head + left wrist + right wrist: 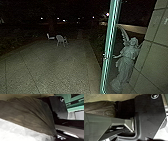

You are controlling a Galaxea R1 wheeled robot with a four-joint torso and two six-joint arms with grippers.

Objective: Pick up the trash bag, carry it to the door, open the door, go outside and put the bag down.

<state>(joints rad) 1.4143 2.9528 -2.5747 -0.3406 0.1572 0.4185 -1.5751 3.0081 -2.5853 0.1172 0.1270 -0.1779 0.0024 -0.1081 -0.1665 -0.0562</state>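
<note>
The dark brown, translucent plastic trash bag (28, 112) shows in the left wrist view, its creased folds gathering to a narrow point beside the left gripper (58, 136). How far either gripper is open, and whether it has hold of anything, I cannot tell. Right of the pale-green upright post (110, 45) stands a pale winged statue (126, 60); left of it, well beyond, are two pale chairs (60, 39) on paving (55, 67).

The yard (50, 62) is dark, with tiny far lights (64, 20). Near the left pincer (56, 137), the bag (31, 114) looks dim beside white glare (15, 131).
</note>
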